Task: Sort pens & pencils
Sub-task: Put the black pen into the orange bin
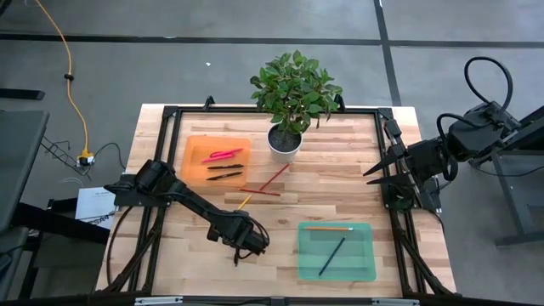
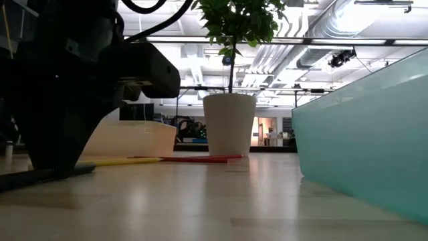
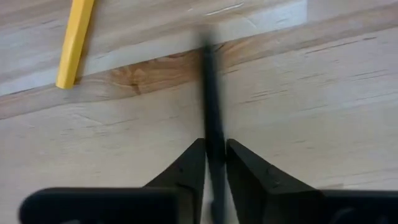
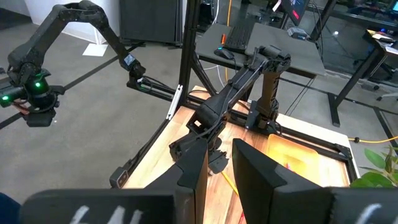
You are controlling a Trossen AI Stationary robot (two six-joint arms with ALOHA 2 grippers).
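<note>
Dark pen (image 3: 213,124) clamped between the fingers (image 3: 186,171) of the left gripper (image 1: 246,244), held low over the bare wood near the table's front edge, between the two trays. Orange tray (image 1: 194,170), rear left: four pens, two pink (image 1: 223,155) and two dark (image 1: 225,172). Green tray (image 1: 367,255), front right: two pencils, one orange-tan (image 1: 328,229) along its rear side and one long dark (image 1: 332,255) lying diagonally. Loose on the table (image 1: 340,170) between the trays: one yellow pencil (image 1: 244,202) and two red pencils (image 1: 267,184), close together in front of the white plant pot (image 1: 284,144); in the low view the yellow pencil lies flat just beside the left arm. The central boards are otherwise open. Right gripper (image 1: 374,174) hovers at the table's right edge, well apart from all items, its fingers (image 4: 256,171) slightly parted on nothing.
</note>
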